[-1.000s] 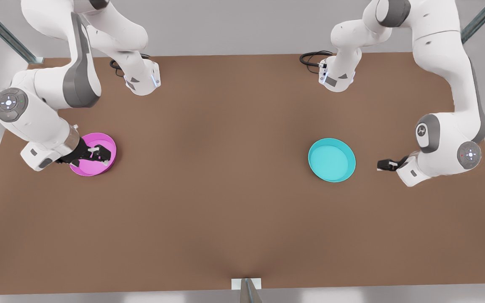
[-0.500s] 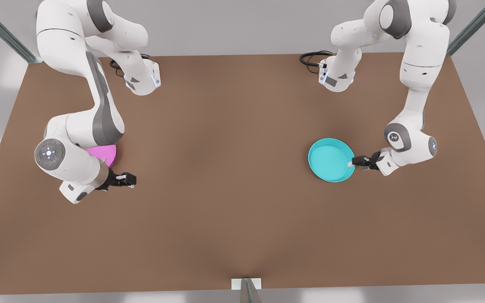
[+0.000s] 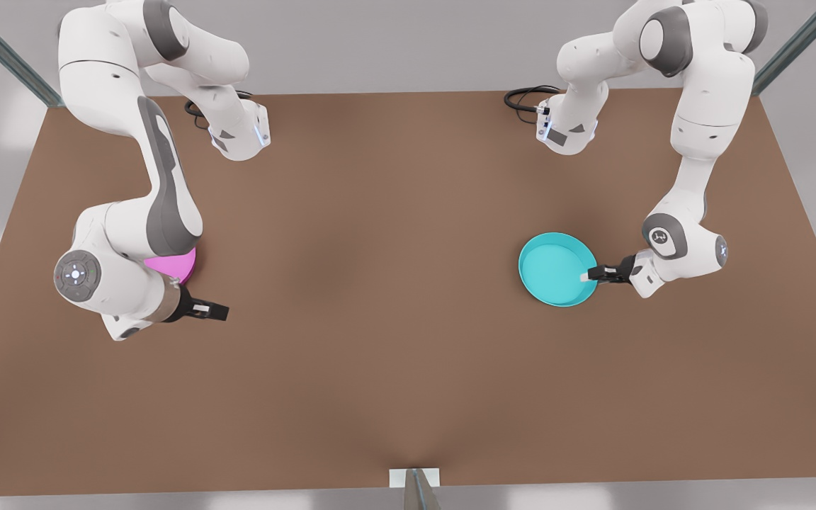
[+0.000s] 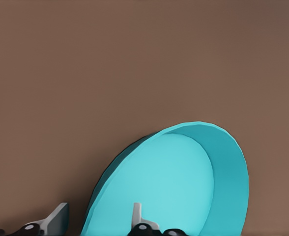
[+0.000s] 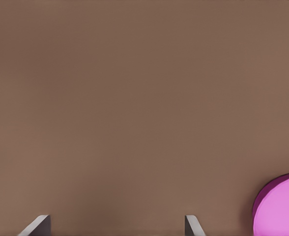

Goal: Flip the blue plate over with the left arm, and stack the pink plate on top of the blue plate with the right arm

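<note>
Now the left pincer (image 3: 587, 275) straddles the smooth round blue plate (image 3: 554, 268) rim – right pincer (image 3: 218, 310) spread apart.

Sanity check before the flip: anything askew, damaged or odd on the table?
Nothing stands out. The blue plate sits flat and open side up, with the left gripper open astride its rim. The pink plate lies flat, partly hidden under the right arm; the right gripper is open beside it, over bare table.

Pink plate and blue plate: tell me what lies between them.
Nothing: in the front view the stretch between the pink plate and the blue plate is bare brown table.
</note>
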{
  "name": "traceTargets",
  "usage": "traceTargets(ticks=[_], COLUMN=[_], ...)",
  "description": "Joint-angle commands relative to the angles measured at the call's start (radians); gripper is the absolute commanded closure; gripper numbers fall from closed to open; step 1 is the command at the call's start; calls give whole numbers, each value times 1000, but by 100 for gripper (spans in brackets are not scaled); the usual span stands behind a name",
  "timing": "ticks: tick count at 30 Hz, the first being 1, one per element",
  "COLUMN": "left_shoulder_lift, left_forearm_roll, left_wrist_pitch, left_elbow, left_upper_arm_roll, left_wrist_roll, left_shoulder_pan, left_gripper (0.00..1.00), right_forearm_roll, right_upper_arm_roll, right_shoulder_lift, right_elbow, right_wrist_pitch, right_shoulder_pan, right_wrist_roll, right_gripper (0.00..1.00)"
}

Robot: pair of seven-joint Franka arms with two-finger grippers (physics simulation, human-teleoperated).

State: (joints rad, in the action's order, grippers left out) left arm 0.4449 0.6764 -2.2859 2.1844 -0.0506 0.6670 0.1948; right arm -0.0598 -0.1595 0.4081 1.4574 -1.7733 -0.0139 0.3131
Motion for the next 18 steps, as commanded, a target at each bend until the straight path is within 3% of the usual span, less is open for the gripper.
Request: traceTargets(ticks=[1, 4, 18], left_shoulder_lift=[0, 2, 18], left_forearm_roll=[0, -1, -9], left_wrist_pitch=[-1, -1, -1], left_elbow=[0, 0, -3], left_upper_arm_roll=[0, 0, 0], left_wrist_roll=[0, 2, 8], left_shoulder_pan=[0, 0, 14], left_gripper=[47, 52, 57], right_forearm_roll=[0, 0, 0], right_upper_arm_roll=[0, 0, 0], right_shoulder_lift=[0, 0, -2], right_elbow=[0, 0, -2], right_wrist_pitch=[0, 0, 0], right_shoulder_pan=[0, 0, -1], right_wrist_roll=[0, -2, -3], right_gripper=[0, 0, 0])
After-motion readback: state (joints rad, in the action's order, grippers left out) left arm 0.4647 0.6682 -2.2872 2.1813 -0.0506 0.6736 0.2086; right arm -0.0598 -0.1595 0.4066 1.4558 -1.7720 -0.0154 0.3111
